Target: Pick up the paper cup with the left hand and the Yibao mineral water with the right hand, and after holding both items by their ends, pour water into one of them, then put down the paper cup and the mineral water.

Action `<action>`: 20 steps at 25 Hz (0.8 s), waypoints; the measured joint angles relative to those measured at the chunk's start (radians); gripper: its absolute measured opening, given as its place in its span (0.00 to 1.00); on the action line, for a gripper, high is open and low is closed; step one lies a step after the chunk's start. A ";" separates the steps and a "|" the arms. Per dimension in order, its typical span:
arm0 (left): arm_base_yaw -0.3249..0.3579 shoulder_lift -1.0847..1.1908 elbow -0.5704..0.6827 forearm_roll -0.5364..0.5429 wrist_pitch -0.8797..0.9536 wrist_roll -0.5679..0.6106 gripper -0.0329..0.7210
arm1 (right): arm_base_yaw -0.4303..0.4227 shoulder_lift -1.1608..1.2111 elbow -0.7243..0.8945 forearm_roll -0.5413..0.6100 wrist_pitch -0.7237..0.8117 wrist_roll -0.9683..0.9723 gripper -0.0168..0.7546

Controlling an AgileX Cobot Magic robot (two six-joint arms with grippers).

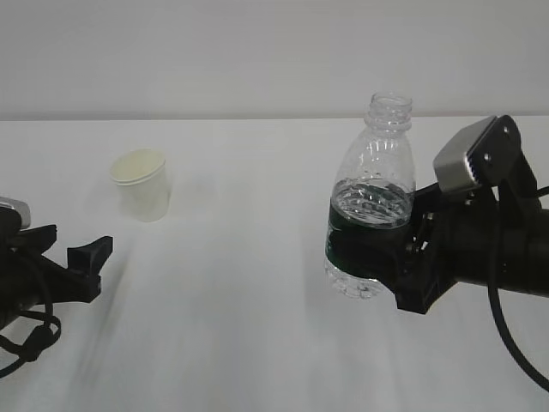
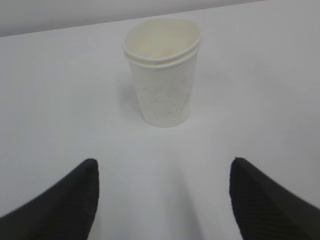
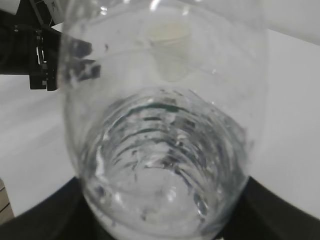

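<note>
Meanwhile the right gripper [image 1: 390,262] holds the Yibao mineral water [image 1: 371,202] lifted and slightly tilted, while the paper cup [image 2: 162,72] stands upright on the table [image 1: 257,343], straight ahead of the wide-open left gripper [image 2: 162,192], not yet between its fingers.

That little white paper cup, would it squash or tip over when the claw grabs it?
Probably easy to squash: the paper cup looks thin-walled, and its rim already looks slightly out of round. It appears empty, so likely very light and apt to slide or tip if a finger of the open left gripper nudges it. Its base is narrower than its mouth.
</note>
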 joint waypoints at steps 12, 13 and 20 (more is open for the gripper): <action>0.000 0.045 -0.044 -0.001 0.012 0.000 0.82 | 0.000 0.000 0.000 -0.002 0.000 0.004 0.63; 0.000 0.046 -0.053 -0.001 0.018 0.000 0.82 | 0.000 0.000 0.000 -0.002 0.000 0.004 0.63; 0.000 0.068 -0.121 -0.001 0.052 0.000 0.82 | 0.000 0.000 0.000 -0.002 0.000 0.004 0.63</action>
